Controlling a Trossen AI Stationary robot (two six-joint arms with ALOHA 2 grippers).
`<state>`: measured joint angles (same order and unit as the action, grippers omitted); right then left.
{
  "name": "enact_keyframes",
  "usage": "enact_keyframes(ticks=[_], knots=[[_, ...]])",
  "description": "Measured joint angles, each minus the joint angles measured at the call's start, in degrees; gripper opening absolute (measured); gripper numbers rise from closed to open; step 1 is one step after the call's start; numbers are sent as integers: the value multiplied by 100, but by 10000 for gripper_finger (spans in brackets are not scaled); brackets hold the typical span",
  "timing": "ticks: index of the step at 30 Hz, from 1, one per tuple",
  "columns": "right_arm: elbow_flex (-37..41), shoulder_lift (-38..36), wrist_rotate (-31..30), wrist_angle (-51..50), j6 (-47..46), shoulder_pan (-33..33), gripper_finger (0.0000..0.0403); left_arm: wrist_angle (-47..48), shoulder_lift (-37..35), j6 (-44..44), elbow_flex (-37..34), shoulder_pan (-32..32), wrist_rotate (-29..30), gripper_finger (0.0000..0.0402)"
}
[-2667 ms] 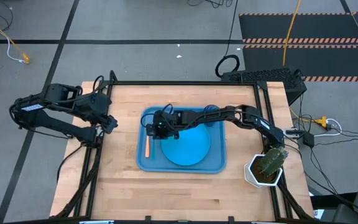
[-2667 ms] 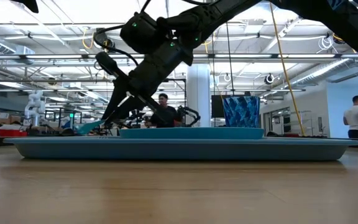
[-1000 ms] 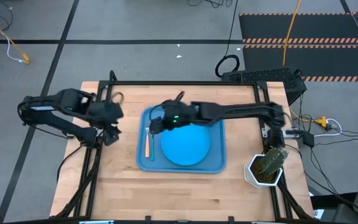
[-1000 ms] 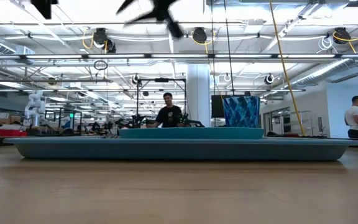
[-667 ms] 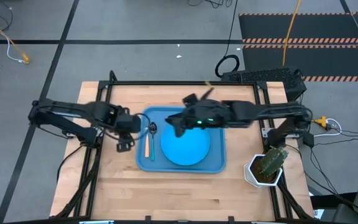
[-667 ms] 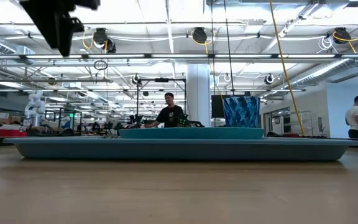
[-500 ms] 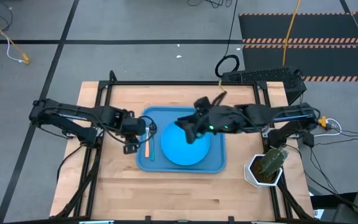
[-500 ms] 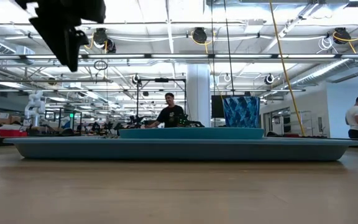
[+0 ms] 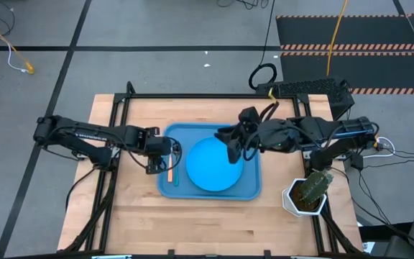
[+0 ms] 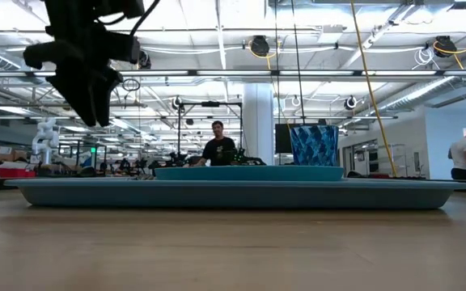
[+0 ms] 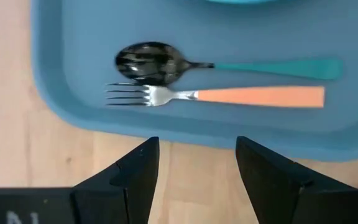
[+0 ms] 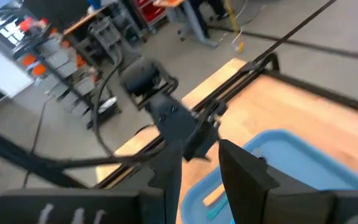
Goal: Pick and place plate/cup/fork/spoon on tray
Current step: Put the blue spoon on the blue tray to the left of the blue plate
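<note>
Nearest the bench's front edge sits the tray [image 9: 254, 191], with the plate [image 9: 213, 164] flat in its middle. Along the tray's left rim lie the fork [image 11: 216, 96] and the spoon [image 11: 229, 64], side by side, handles parallel. Both look light, thin and slick, lying flat on smooth plastic; I would pinch each across its handle. The left gripper [image 11: 197, 168] hovers just outside that rim, jaws half open and empty. The right gripper [image 9: 233, 147] hangs above the plate's far right side, jaws partly parted, holding nothing. The cup [image 10: 313, 145] stands toward the tray's far side.
</note>
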<state>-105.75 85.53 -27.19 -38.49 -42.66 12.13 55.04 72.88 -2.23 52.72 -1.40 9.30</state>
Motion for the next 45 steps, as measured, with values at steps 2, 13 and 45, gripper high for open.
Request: enact_keyframes(ticks=[2,13,45], knots=[[0,-5,-71,73,59,-82,97,-70,0,40,-32,92,-184,216],[7,-285,-621,813,1053,-391,97,-322,61,-4776,34,450,-522,216],[1,-2067,1407,-48,2082,-466,97,-1450,1243,-7872,40,8,-629,216]])
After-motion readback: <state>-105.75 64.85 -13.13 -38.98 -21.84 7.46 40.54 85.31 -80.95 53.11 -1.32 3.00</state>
